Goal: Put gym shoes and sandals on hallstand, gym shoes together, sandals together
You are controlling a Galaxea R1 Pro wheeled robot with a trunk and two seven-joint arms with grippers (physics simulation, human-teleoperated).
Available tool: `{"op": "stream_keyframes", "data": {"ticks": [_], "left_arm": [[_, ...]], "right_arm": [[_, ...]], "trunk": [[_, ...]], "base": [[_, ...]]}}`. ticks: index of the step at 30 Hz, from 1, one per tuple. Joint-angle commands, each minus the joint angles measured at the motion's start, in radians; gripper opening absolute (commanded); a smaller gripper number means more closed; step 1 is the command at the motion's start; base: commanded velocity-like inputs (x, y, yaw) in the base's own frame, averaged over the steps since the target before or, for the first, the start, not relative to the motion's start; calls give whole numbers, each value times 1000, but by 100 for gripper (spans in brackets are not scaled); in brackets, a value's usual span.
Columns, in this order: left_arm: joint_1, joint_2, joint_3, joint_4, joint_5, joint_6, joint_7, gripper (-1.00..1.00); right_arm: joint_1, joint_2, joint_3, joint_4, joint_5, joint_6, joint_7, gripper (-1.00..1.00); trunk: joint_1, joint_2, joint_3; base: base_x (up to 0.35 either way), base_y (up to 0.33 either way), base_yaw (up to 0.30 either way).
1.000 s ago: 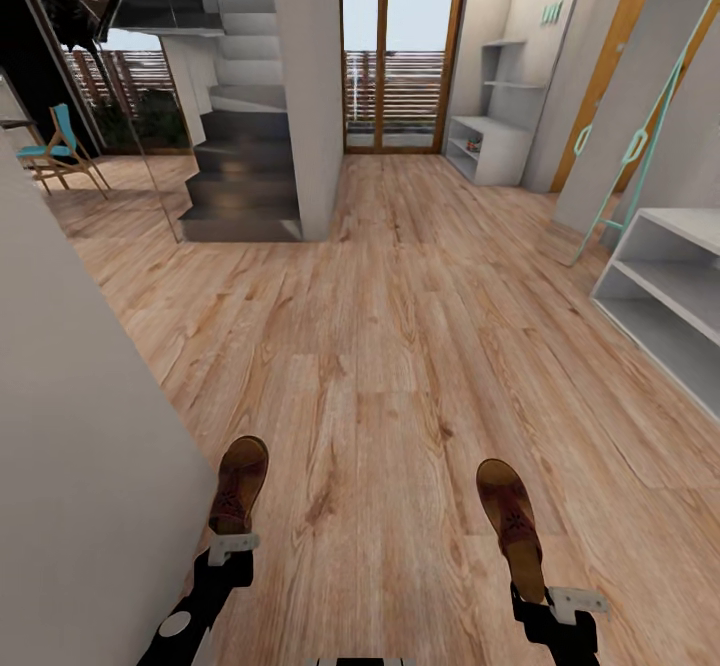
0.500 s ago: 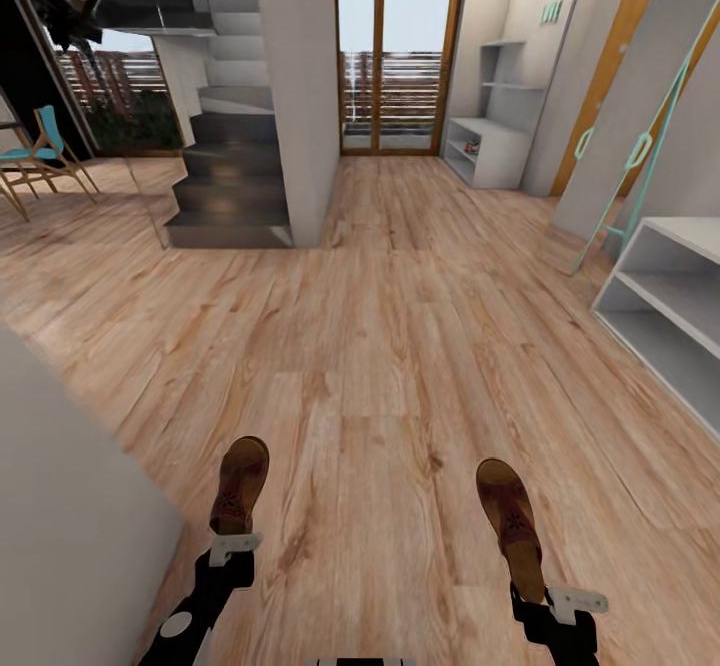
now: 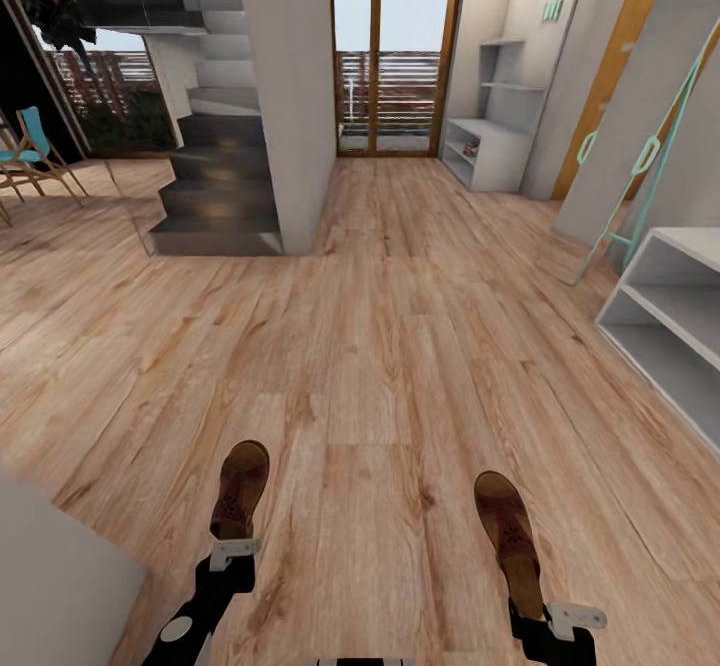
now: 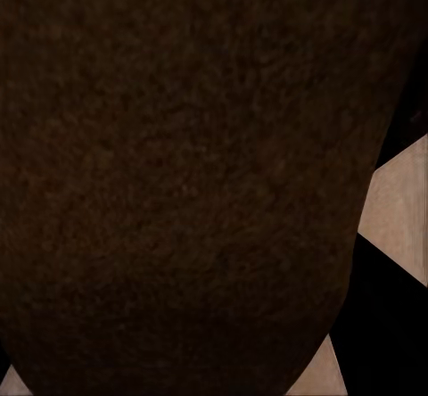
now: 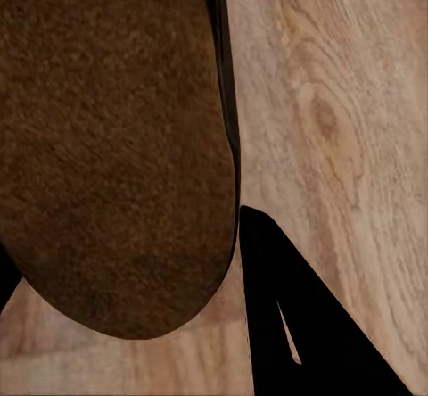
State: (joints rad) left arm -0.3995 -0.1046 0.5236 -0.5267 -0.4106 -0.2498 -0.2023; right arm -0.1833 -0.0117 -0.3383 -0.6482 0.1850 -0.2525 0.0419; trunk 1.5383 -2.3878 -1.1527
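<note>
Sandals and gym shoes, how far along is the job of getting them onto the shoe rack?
The gym shoes are on the rack already. In hand: the left gripper holds one sandal and the right gripper holds the other sandal, both lifted off the floor. The shoe rack ahead on the right has the gym shoes on its low shelf. Left: set both sandals side by side.

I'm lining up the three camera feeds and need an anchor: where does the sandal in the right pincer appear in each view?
Head view: the right-hand sandal sits low and right of centre, sticking forward from the right pincer.
Right wrist view: the right-hand sandal's dark brown sole covers the upper-left half.
Left wrist view: not in it; the brown mass is the left-hand sandal.
Shared landmark: the wood-plank floor.
</note>
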Motion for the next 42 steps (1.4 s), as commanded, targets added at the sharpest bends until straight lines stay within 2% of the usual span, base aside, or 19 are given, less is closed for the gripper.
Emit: {"op": "stream_keyframes", "data": {"ticks": [1, 4, 11, 21, 42], "left_arm": [[-1, -1, 9, 0, -6, -4, -7, -100], [-1, 0, 10, 6, -6, -8, -7, -100], [-1, 5, 12, 44, -8, -100, -3, -100], [-1, 4, 12, 49, -8, -111, 3, -100], [15, 5, 12, 47, -7, -121, 3, -100]], "right_arm": [[-1, 1, -5, 1, 6, -7, 3, -100], [-1, 0, -5, 5, 7, -29, 4, -100], [-1, 0, -5, 12, 8, -38, 4, -100], [-1, 0, -3, 16, 10, -38, 11, -100], [-1, -8, -5, 15, 8, -37, 10, -100]], "trunk": [[0, 0, -1], [0, 0, -1], [0, 0, -1], [0, 0, -1], [0, 0, -1]], "base": [[334, -92, 0], [335, -89, 0], [337, -48, 0], [336, -50, 0], [311, -185, 0]]}}
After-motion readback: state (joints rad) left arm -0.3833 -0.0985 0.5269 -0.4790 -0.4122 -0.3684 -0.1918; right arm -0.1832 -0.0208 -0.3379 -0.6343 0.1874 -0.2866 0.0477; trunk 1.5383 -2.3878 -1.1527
